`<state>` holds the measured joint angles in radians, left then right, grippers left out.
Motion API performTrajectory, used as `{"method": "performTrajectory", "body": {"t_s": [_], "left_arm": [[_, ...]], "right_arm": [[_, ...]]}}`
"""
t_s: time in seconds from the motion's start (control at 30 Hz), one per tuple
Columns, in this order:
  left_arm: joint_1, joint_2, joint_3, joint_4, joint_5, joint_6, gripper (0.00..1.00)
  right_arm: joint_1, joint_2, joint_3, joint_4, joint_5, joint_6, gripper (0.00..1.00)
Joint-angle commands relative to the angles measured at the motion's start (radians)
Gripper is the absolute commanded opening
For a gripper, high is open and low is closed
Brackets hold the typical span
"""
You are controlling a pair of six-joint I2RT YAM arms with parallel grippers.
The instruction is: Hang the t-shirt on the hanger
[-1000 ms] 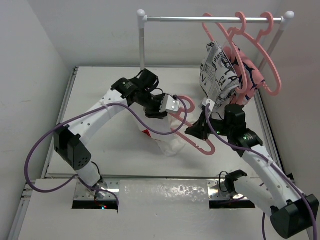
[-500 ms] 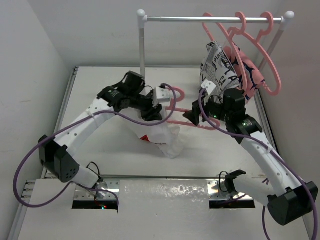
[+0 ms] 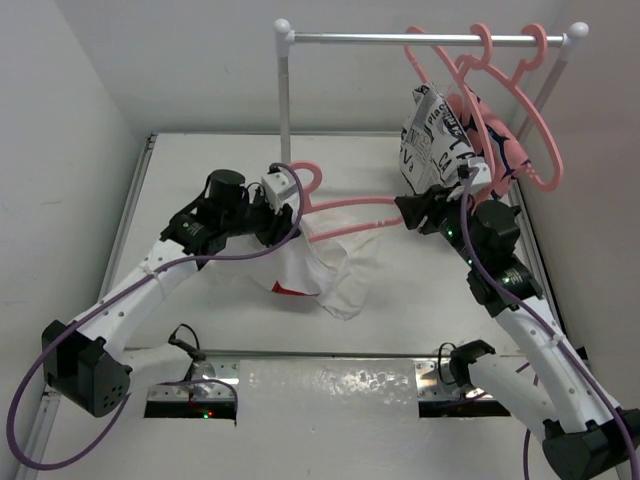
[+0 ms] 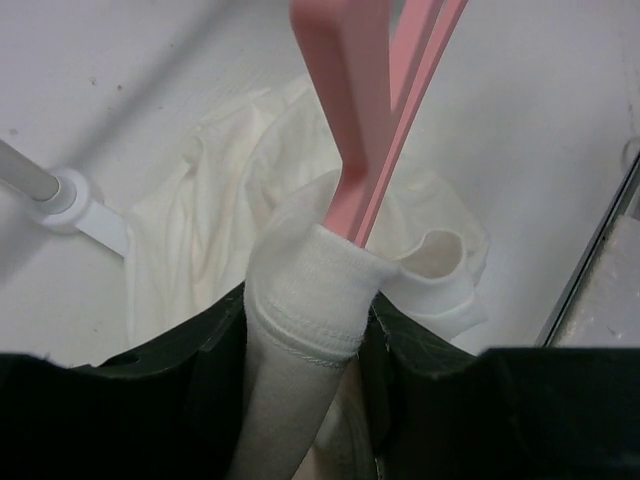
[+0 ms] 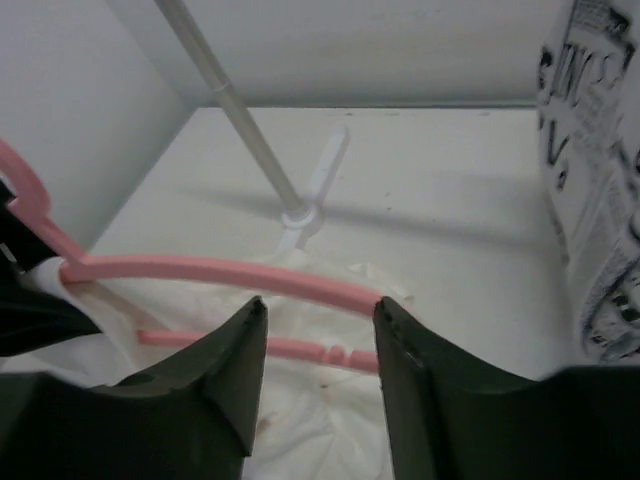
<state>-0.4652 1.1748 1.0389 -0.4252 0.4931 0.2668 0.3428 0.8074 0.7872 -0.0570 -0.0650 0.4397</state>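
Top view: the hanger (image 3: 350, 205) is up in the air over mid-table, nearer the far edge, w/ its hook end at the left gripper (image 3: 278, 200) and its other end at the right gripper (image 3: 412, 212). The t-shirt (image 3: 335, 275) hangs bunched from the hook end, its tail on the table and its red patch (image 3: 288, 290) showing; most of the hanger's arm is bare. Left wrist view: fingers (image 4: 200, 370) pinch the collar hem w/ the hanger coming up through it, the rest of the cloth slack below. Right wrist view: fingers (image 5: 215, 390) are spread, hanger's end in the gap btwn them, no clamp visible. So approx halfway: one arm is in through the collar, but the bare arm at the right gripper still has to go in.
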Motion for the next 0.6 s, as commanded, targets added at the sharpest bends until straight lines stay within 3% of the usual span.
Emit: {"method": "performTrajectory", "body": {"t_s": [0.0,0.1,0.2,0.57], "left_arm": [[-0.001,-0.061,-0.028,0.156,-0.071,-0.107,0.0],[-0.001,-0.072,-0.057,0.175,-0.067,-0.144,0.0],[-0.001,-0.089,-0.091,0.19,-0.093,-0.158,0.0],[0.002,-0.132,-0.16,0.206,-0.091,-0.172,0.0]], "right_arm": [[0.019,0.012,-0.087,0.049,-0.036,0.201,0.41],[0.123,0.026,-0.187,0.144,0.026,0.235,0.37],[0.241,0.051,-0.203,0.177,0.129,0.226,0.4],[0.34,0.499,-0.161,0.417,-0.051,0.298,0.62]]}}
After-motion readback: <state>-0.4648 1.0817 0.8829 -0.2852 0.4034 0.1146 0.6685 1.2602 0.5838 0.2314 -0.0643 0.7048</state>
